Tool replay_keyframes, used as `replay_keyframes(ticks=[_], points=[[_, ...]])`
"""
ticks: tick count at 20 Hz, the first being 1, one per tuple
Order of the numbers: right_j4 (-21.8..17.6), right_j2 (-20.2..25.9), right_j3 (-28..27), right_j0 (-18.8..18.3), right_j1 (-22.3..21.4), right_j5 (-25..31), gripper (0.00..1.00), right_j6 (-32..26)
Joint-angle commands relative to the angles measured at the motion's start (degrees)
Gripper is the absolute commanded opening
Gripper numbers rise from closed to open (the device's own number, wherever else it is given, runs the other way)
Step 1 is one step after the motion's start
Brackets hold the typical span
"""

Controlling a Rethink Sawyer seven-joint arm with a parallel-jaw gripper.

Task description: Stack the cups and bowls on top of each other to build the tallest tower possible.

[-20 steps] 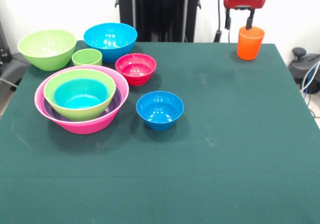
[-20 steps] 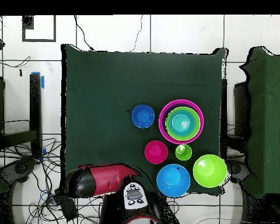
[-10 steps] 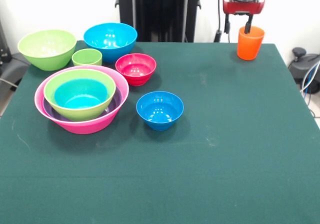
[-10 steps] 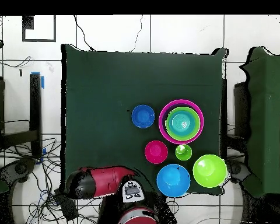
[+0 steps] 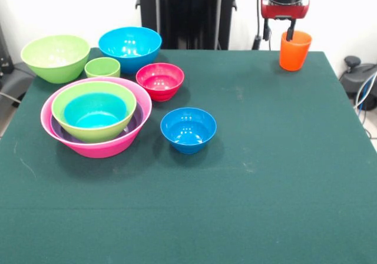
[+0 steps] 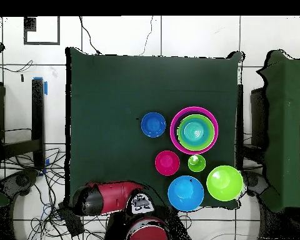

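The orange cup (image 5: 295, 50) stands upright at the table's far right corner in the front view. My gripper (image 5: 278, 34) is open over it, one finger dipping inside the cup's rim and the other hanging outside to its left. On the left, a pink bowl (image 5: 115, 147) holds a purple bowl (image 5: 137, 122), a lime-green bowl (image 5: 88, 132) and a teal bowl (image 5: 94, 112), nested. Standing singly are a small blue bowl (image 5: 188, 130), a red bowl (image 5: 159, 80), a large blue bowl (image 5: 129, 47), a second lime-green bowl (image 5: 55, 56) and the lime-green cup (image 5: 102, 68). In the overhead view the arm (image 6: 112, 199) hides the orange cup.
The green table (image 5: 271, 175) spreads wide in front of and to the right of the bowls. Cables and dark equipment (image 5: 359, 75) lie beyond its right edge.
The gripper has sunk slightly, so its finger reaches deeper into the orange cup. In the overhead view the arm has drawn a little toward the base. The cup and bowls have not moved.
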Motion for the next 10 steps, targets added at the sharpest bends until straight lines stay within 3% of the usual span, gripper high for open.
replay_keyframes(ticks=[1, 10], points=[[3.42, 1.79, 1.94, 0.84, 2.59, -5.53, 1.00, 12.37], [5.09, 2.16, 1.44, 2.45, 3.94, -7.15, 1.00, 13.28]])
